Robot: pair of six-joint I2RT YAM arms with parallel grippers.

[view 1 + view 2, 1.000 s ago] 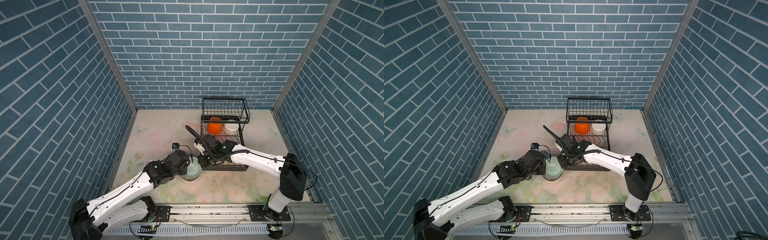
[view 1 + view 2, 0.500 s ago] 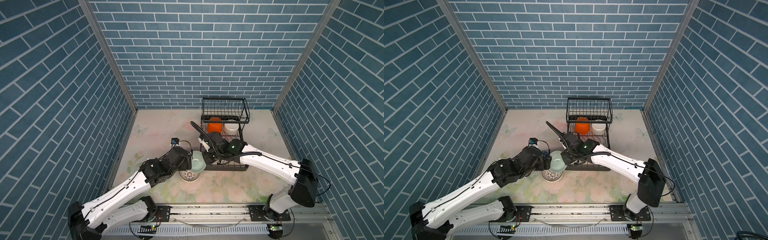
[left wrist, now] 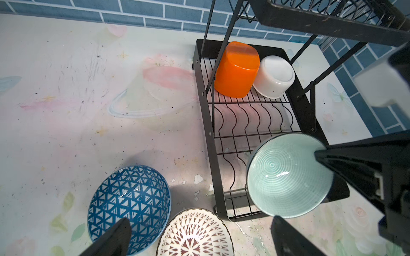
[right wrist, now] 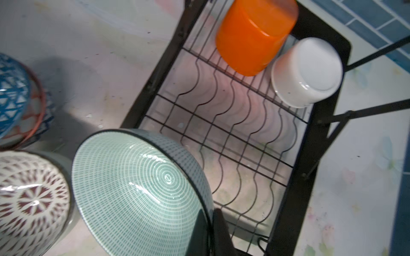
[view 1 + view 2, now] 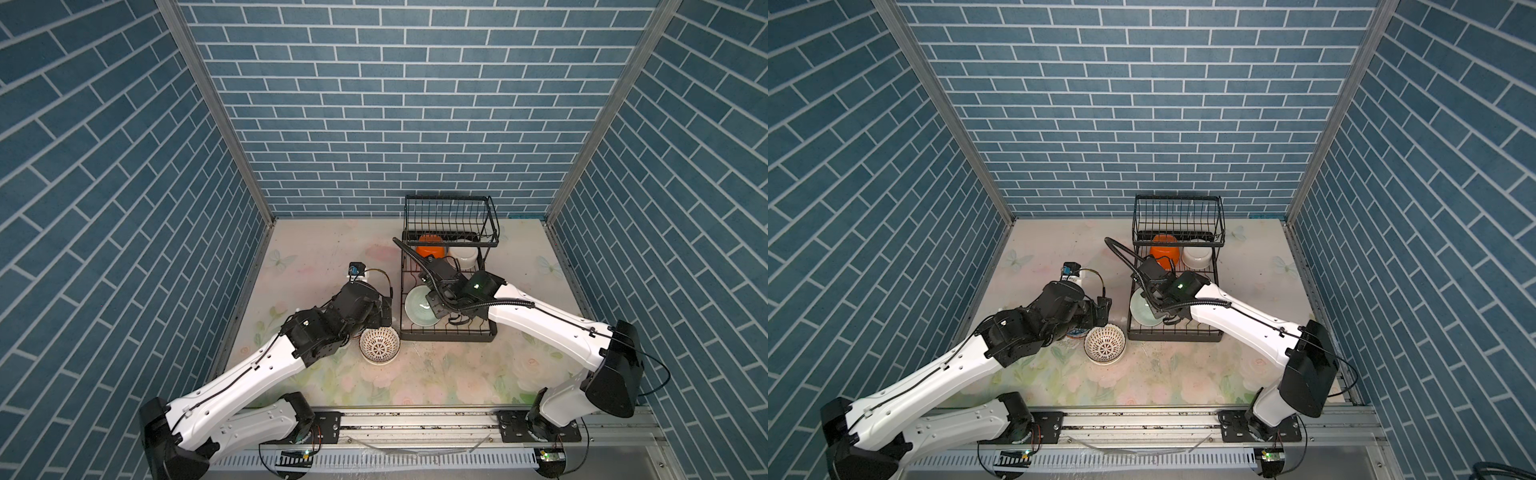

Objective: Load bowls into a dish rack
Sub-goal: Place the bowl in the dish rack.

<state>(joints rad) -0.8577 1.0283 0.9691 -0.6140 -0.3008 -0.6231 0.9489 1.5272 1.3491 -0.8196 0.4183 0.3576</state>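
right gripper (image 4: 209, 230) clamps the rim of the mint bowl (image 4: 137, 190), tilted over the dish rack (image 3: 209, 133) at its 8 o'clock corner. middle slots lie open; orange bowl (image 3: 236, 71) and white bowl (image 3: 274, 77) sit inverted at 12 o'clock. left gripper (image 5: 385, 312) is spread wide, empty. only the left wrist view shows the blue bowl (image 3: 131, 199) nearly whole, on the floral tabletop (image 5: 324, 257).

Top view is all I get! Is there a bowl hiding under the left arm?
Observer: Yes, a blue bowl with white triangles sits beside the brown-patterned bowl.
Operator: Is the left claw holding anything?
Observer: No, the left claw is open and grips nothing.
Operator: How does the right claw hold the green one?
Observer: The right claw pinches the rim of the green bowl, one side inside it, one outside.
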